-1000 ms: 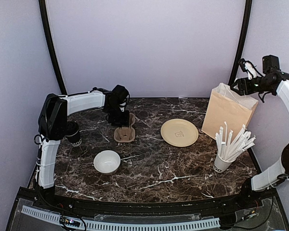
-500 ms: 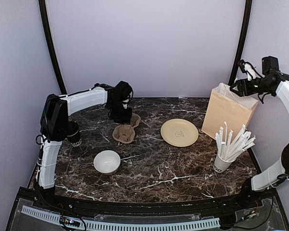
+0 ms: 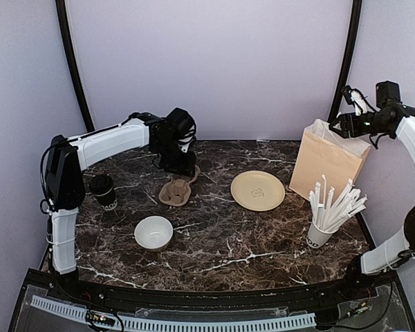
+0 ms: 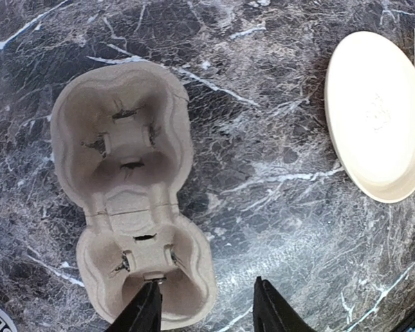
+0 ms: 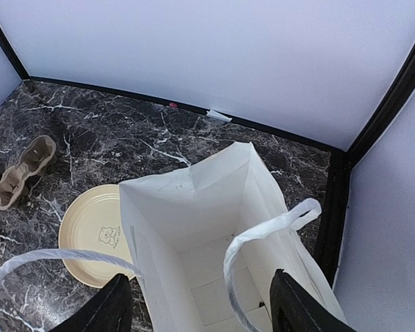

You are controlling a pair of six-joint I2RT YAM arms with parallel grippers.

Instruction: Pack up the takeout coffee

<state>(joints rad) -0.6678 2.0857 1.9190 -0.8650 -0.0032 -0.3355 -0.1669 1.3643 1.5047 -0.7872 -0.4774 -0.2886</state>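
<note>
While the left jaws stand apart, empty, over the pulp cup carrier [image 4: 124, 145], the right jaws gape above the paper bag [image 5: 194, 207]; the takeout coffee [image 3: 103, 191] stands at the dark marble tabletop's [image 3: 249, 242] left edge, pale walls [image 3: 214, 69] behind.

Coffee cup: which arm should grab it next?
Probably left. The coffee cup stands on the left arm's side, while the right end effector hangs over the paper bag at the far right.

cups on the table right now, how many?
2: the takeout coffee cup at far left, and a white cup of straws at front right. The carrier holds none.
</note>
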